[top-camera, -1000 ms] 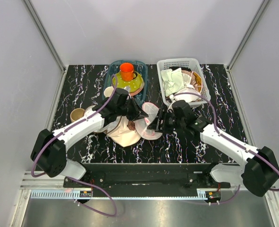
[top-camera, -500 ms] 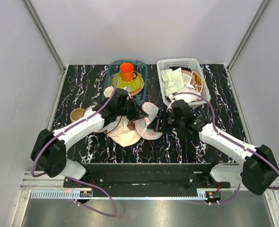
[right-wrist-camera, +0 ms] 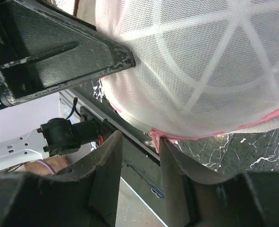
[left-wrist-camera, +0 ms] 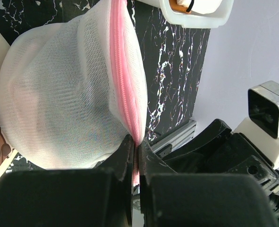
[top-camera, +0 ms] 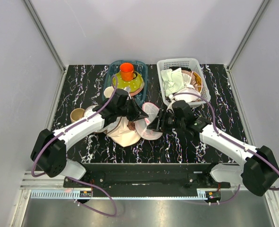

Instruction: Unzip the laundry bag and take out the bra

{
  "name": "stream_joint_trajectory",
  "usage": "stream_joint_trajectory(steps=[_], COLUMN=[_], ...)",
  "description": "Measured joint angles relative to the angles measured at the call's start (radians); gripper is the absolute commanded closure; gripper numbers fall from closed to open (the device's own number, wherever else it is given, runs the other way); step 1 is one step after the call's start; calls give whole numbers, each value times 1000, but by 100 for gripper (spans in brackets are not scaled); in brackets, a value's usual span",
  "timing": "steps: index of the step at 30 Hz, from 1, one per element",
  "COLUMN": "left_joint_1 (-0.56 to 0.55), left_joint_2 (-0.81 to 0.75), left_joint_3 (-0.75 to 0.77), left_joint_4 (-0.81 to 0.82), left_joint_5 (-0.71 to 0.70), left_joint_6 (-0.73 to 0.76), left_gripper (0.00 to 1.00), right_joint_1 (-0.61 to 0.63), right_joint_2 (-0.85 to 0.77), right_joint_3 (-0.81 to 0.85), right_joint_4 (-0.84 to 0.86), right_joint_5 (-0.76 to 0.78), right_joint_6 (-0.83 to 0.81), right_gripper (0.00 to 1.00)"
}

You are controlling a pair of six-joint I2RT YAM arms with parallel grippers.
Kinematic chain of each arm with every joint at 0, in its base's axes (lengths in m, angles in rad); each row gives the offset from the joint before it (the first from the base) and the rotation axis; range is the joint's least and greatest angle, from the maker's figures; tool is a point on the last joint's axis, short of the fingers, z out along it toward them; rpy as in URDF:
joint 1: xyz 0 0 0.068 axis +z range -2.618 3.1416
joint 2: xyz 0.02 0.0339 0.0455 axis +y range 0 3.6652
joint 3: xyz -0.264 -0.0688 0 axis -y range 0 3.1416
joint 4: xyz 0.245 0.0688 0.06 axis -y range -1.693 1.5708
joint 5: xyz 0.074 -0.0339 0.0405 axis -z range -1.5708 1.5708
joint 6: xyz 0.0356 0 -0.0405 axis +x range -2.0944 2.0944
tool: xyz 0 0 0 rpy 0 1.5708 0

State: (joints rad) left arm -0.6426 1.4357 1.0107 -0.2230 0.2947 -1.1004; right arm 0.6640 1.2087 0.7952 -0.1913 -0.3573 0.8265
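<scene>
White mesh laundry bag sits between the two grippers at the middle of the black marbled table, just near of the blue tub and the white basket. Left gripper is pinched tight on the bag's pink zipper rim. Right gripper, at the bag's right side, has its fingers apart, with the end of the pink rim in the gap against one finger
</scene>
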Motion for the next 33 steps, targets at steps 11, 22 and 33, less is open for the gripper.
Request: stream_joint_trajectory(steps=[11, 22, 33], left_joint_1=[0, -6, -11], left_joint_2=[0, 0, 0], left_joint_3=[-5, -8, -7], left_joint_4=[7, 7, -21], left_joint_5=[0, 7, 52], left_joint_6=[0, 0, 31], left_gripper=[100, 100, 100], right_joint_1=[0, 2, 2], right_joint_2=[-3, -114, -246], right_joint_3=[-34, -76, -257], right_joint_4=[7, -39, -96], right_joint_5=[27, 153, 188], right_joint_6=[14, 40, 68], right_gripper=[100, 100, 100])
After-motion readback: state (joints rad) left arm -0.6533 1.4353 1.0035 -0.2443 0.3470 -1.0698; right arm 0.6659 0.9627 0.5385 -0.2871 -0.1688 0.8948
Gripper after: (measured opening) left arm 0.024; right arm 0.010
